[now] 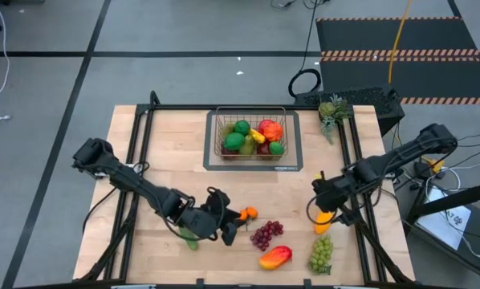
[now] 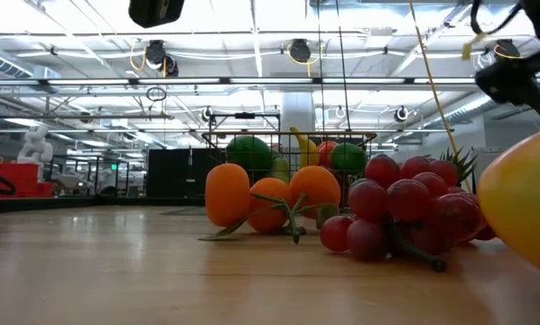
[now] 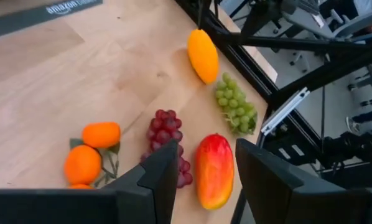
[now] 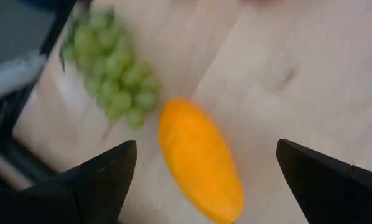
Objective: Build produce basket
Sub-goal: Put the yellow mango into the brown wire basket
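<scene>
The job is partly done: the small rectangular dark wire-mesh basket point(image 1: 250, 136) sits on a grey mat at the far middle of the wooden tabletop point(image 1: 168, 152) and already holds green, red and yellow toy fruit, while several pieces lie on the near side, well apart from it. The step in hand looks like a fresh pick-up, each arm going for one of the loose pieces.

Starting left of the basket, on the near side: the left tool point(image 1: 224, 222) hangs fairly high over the tabletop just beside the cluster of small orange citrus fruits with green leaves point(image 1: 246, 213). In the left wrist view its two dark fingers point(image 3: 161, 174) stand partly apart with nothing between them; the bunch of dark red-purple grapes point(image 3: 167, 140) and the red-and-yellow mango point(image 3: 213, 169) show through and past the gap. Which of these it means to take I cannot tell. It would need to settle over one piece and close.

Further right, nearer than the basket's right end, the right tool point(image 1: 327, 205) hovers above the long smooth orange fruit point(image 4: 199, 158), fingers spread wide and empty, with the bunch of pale green grapes point(image 4: 114, 74) just beside the fruit. Its next move probably calls for a straight descent so the fingers straddle the orange fruit across its narrow width, then a squeeze and a carry to the basket.
</scene>
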Robot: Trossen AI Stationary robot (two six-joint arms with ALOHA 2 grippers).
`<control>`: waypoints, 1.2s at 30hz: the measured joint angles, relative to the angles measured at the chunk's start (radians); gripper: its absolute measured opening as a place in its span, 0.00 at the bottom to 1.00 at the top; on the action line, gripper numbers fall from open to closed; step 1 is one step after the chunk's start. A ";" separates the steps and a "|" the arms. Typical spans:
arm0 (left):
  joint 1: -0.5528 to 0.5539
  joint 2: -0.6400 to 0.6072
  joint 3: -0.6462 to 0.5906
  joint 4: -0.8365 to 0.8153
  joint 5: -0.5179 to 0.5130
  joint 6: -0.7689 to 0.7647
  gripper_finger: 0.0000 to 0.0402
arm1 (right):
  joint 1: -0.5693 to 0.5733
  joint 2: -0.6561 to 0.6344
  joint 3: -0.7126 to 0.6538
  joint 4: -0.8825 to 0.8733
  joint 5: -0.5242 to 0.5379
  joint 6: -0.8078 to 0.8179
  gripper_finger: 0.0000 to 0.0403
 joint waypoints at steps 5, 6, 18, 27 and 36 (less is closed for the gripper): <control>-0.004 0.000 0.000 0.013 -0.003 0.002 0.40 | 0.036 0.091 0.000 0.002 -0.011 -0.014 0.94; -0.004 0.000 0.000 0.012 -0.005 0.009 0.40 | 0.041 0.110 0.000 0.001 -0.010 -0.014 0.94; -0.002 0.000 0.000 0.022 -0.026 0.021 0.40 | 0.061 0.332 0.000 0.000 0.042 0.004 0.94; -0.002 0.000 0.000 0.021 -0.026 0.030 0.40 | 0.062 0.368 -0.001 -0.002 0.041 0.006 0.94; 0.003 0.000 0.000 0.013 -0.027 0.065 0.40 | 0.062 0.368 -0.001 -0.004 0.041 0.018 0.94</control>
